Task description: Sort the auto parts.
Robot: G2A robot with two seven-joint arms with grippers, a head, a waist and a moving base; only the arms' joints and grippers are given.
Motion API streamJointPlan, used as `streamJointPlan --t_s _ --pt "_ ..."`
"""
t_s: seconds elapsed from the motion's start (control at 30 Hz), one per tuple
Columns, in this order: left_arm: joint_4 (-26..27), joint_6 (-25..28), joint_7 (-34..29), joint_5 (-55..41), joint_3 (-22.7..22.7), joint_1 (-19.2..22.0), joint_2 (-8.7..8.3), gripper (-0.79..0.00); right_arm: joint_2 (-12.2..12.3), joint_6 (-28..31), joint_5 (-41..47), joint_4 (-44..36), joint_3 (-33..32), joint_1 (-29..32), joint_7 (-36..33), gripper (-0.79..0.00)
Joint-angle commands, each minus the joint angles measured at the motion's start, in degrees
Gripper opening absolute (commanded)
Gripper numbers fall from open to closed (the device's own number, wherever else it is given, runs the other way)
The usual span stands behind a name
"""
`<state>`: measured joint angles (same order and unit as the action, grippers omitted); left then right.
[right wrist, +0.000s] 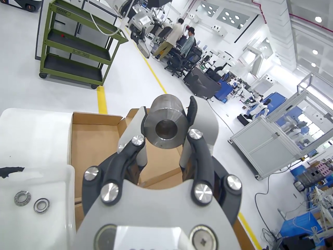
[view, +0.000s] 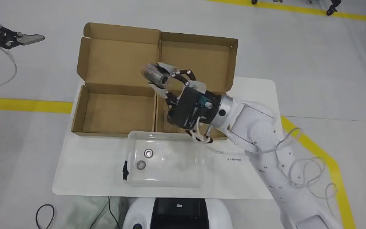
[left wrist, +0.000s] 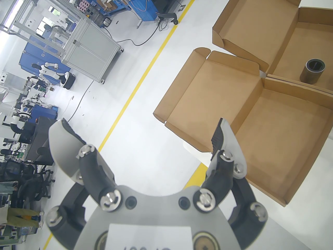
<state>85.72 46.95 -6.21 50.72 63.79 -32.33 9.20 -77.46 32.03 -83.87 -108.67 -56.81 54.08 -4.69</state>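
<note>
My right gripper (right wrist: pixel 166 117) is shut on a grey metal sleeve (right wrist: pixel 166 124), gripped by its sides with the bore facing the wrist camera. In the top view the right gripper (view: pixel 159 73) holds the sleeve (view: pixel 152 72) above the seam between the two halves of the open cardboard box (view: pixel 114 114), near its raised lid. A dark sleeve (left wrist: pixel 313 70) stands upright in the box's right compartment. Two bearing rings (view: pixel 148 153) (view: pixel 141 165) lie in the clear bin (view: pixel 194 172). My left gripper (left wrist: pixel 141 128) hangs open and empty over the floor, left of the table (view: pixel 251 97).
The box's left compartment (left wrist: pixel 281 141) holds nothing, and both lids stand open at the back. A black scrap (view: pixel 123 170) sits at the bin's left end. The white table has bare room right of the box. A yellow floor line (view: pixel 34 105) runs past the table.
</note>
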Motion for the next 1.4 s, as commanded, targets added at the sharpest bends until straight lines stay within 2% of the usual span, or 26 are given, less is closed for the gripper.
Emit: streamJointPlan --t_s 0.0,0.17,0.37,0.93,1.37 --pt "0.0 0.0 0.0 0.0 0.0 0.0 0.00 0.000 0.2 -0.2 0.0 0.4 -0.5 1.0 -1.0 -0.785" --pt "0.0 0.0 0.0 0.0 0.0 0.0 0.00 0.000 0.4 0.2 1.1 2.8 -1.1 3.0 -1.7 -0.785" --pt "0.0 0.0 0.0 0.0 0.0 0.0 0.00 0.000 0.4 -0.7 0.4 5.6 0.2 3.9 -5.9 -0.785" --pt "0.0 0.0 0.0 0.0 0.0 0.0 0.00 0.000 -0.5 -4.6 6.6 14.4 3.2 1.9 -30.4 -0.785" --pt "0.0 0.0 0.0 0.0 0.0 0.0 0.00 0.000 -1.1 -8.1 10.7 18.8 4.9 1.9 -38.6 -0.785"
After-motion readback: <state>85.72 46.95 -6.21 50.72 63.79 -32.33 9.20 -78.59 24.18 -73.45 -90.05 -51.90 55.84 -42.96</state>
